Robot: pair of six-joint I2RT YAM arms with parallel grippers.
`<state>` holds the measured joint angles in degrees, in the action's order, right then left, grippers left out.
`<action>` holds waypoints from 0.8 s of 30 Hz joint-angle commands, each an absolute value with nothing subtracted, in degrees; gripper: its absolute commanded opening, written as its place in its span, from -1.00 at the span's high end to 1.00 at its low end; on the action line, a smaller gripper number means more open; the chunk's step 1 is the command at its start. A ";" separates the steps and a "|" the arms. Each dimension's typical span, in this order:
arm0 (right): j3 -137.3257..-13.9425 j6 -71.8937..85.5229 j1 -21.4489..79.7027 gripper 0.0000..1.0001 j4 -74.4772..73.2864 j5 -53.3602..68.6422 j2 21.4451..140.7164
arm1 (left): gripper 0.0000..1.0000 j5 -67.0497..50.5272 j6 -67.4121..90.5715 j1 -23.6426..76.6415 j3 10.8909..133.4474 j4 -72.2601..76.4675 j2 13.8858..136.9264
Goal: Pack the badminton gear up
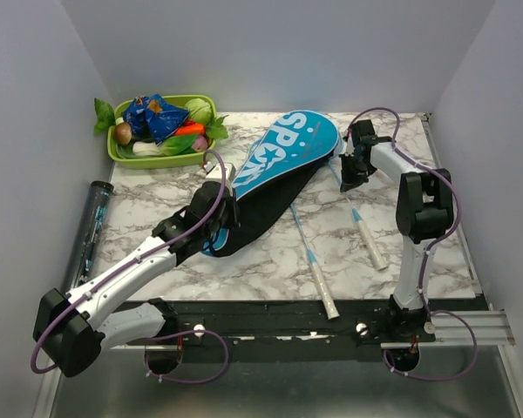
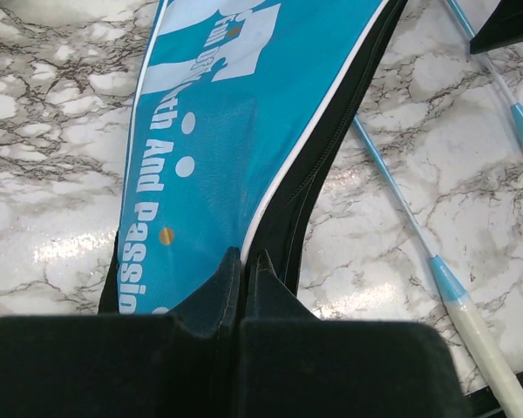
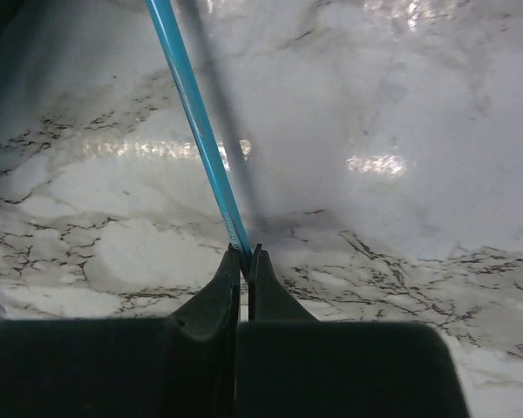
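1. Consult the top view for the overall layout. It alone shows the tube [image 1: 94,219], the green tray [image 1: 112,150] and both arms at once.
2. Consult the left wrist view for the left gripper [image 2: 241,266]. Its fingers are pressed together on the dark edge at the narrow end of the cover [image 2: 235,122]. The top view hides this contact behind the arm.
3. Consult the right wrist view for the right gripper [image 3: 246,254]. Its fingers pinch the thin blue shaft of the right racket [image 3: 192,113], just above the marble. From above, you see only that the gripper sits beside the wide end of the cover.

Count:
- Rackets: two. The right racket and the left racket [image 1: 312,259] lie on the table [image 1: 270,261] to the right of the cover, white butts toward the arm bases. The upper end of the left racket's shaft runs to the cover's edge.
- Cover: one, blue, lettered "SPORT", lying diagonally mid-table.
- Tube: one, dark and clear, lying along the left table edge, well apart from the cover.
- Tray: one, at the far left corner, filled with toy vegetables.

Obstructions: the left arm lies across the cover's narrow end.
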<state>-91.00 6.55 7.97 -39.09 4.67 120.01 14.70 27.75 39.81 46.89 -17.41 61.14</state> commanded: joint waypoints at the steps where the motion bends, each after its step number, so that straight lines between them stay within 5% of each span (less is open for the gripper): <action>1: -94.04 9.40 8.17 0.99 -41.75 4.39 122.26 | 1.00 14.94 29.00 39.81 46.14 -15.12 61.26; 24: -66.81 23.46 8.61 0.99 -29.37 8.88 91.69 | 1.00 18.28 28.39 39.73 51.33 -13.54 66.80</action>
